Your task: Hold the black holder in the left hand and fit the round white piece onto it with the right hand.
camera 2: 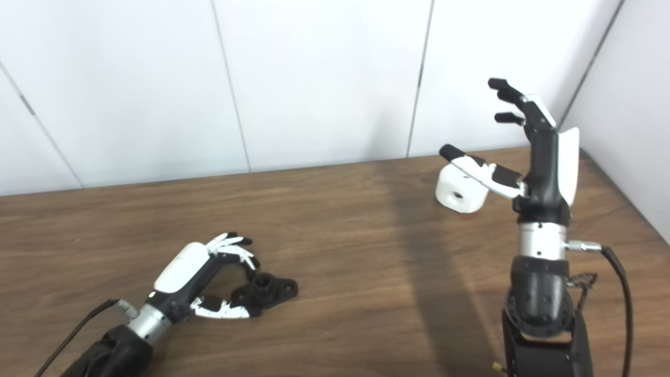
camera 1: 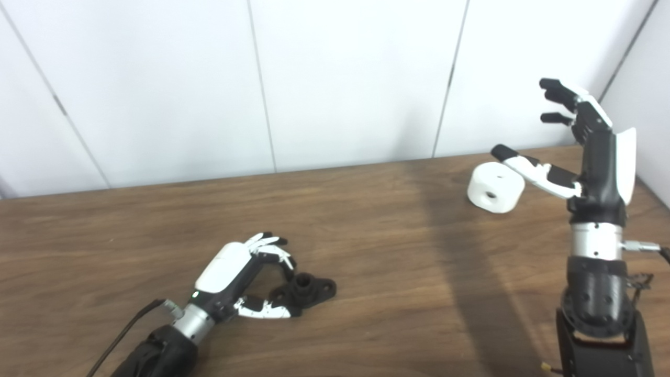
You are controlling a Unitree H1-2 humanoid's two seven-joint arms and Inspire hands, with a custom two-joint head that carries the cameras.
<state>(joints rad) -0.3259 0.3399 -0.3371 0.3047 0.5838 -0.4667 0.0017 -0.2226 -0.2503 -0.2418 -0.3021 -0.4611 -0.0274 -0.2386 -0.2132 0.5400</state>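
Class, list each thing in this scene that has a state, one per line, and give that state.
Left hand: low over the table, fingers curled around the holder's near end.
Black holder: flat on the table, not lifted.
Round white piece: on the table, tipped, hole facing the camera.
Right hand: raised, open, holding nothing.

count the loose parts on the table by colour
black: 1, the black holder by the left hand
white: 1, the round white piece by the right hand
total: 2
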